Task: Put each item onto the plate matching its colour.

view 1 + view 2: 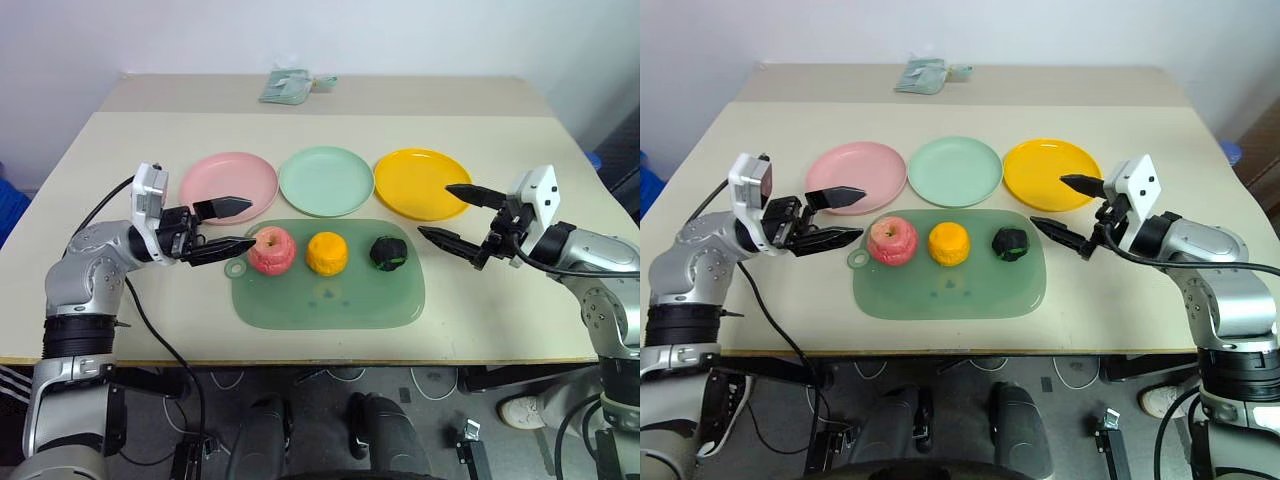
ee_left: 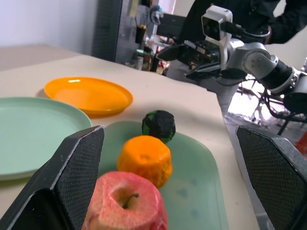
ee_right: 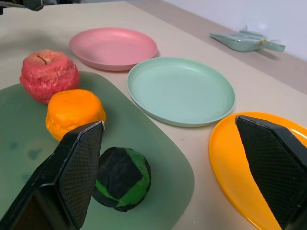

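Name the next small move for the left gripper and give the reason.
Probably ease the left gripper forward so its open fingers straddle the red apple. All three foods sit on the green mat, no plate is filled, and the apple lies just beyond its fingertips, closest to the pink plate. The right gripper also stands open, near the dark green lump.

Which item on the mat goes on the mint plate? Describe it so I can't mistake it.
Find the flat green mat in front of the three plates. Three toy foods sit in a row on it; take the one nearest the right gripper. It's the dark green-black lump, the smallest and darkest.
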